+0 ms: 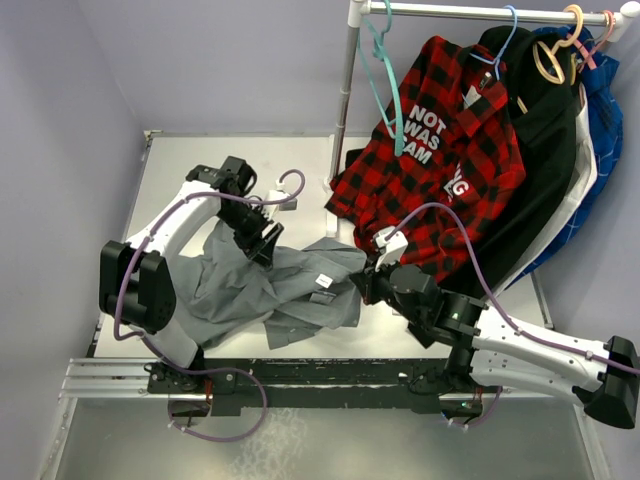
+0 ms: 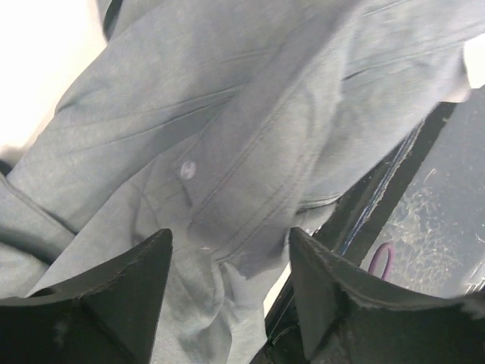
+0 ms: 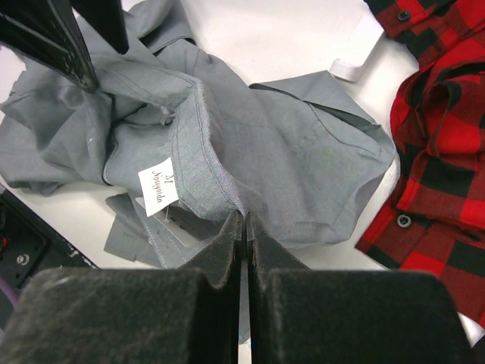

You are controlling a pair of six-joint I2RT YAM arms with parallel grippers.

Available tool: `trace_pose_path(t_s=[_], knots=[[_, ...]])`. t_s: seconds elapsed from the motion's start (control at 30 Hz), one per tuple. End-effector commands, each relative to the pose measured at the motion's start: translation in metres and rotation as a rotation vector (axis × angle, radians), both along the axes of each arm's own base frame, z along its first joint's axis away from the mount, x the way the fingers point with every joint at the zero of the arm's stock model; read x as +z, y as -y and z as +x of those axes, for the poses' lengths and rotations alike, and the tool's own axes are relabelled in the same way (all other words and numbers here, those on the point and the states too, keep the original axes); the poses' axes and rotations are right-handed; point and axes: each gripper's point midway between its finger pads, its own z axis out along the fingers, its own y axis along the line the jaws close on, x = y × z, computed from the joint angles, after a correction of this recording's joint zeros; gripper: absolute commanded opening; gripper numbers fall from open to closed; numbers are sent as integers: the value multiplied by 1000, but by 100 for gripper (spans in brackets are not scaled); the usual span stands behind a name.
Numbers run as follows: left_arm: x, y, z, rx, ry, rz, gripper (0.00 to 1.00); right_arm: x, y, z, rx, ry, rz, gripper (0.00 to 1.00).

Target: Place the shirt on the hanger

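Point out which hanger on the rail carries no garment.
The teal hanger at the rail's left end hangs bare; the light-blue hanger bears the plaid shirt, the tan hanger and pink hanger dark garments.

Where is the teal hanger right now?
Top external view, upper middle: the teal hanger hangs from the rack rail, just left of the plaid shirt, apart from the grey shirt on the table.

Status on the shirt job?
Left gripper open over shirt. Right gripper shut on its collar. Shirt crumpled on table; hanger on rack, bare. Plaid shirt close by.
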Motion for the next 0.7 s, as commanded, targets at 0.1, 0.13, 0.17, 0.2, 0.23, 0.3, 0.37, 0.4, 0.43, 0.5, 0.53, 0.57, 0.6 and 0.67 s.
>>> trace_pose_path(t_s=[0.1,0.13,0.17,0.2,0.23,0.3,0.37,0.4,0.43,0.5,0.53,0.57,0.6,0.67], knots=[[38,36,-11,-28,-45,-160,18,-9,2,1,-31,-21,21,0],[37,36,-13,-34,-53,-159,9,-10,2,0,-31,-24,22,0],[35,36,-14,-42,-60,-159,6,-11,2,0,-31,-26,19,0],[32,36,-16,-48,-72,-156,13,-13,2,0,-30,-28,19,0],[28,35,-18,-59,-82,-154,37,-15,1,-1,-27,-33,20,0],[18,33,-20,-67,-105,-130,74,-19,0,-3,-15,-43,25,0],[8,30,-16,-60,-108,-98,94,-23,-2,-5,-6,-54,30,0],[4,30,-15,-60,-111,-93,99,-25,-2,-6,-3,-61,32,0],[2,30,-15,-59,-118,-92,99,-27,-3,-7,0,-66,33,0],[-1,32,-14,-55,-135,-97,97,-30,-3,-9,2,-75,34,0],[-2,33,-15,-53,-149,-100,95,-31,-2,-9,1,-78,34,0],[-3,33,-15,-52,-157,-102,92,-32,-2,-10,1,-80,34,0],[-6,32,-16,-51,-171,-95,89,-32,-1,-10,1,-81,34,0],[-10,31,-20,-52,-204,-85,77,-33,-1,-10,1,-81,36,0]])
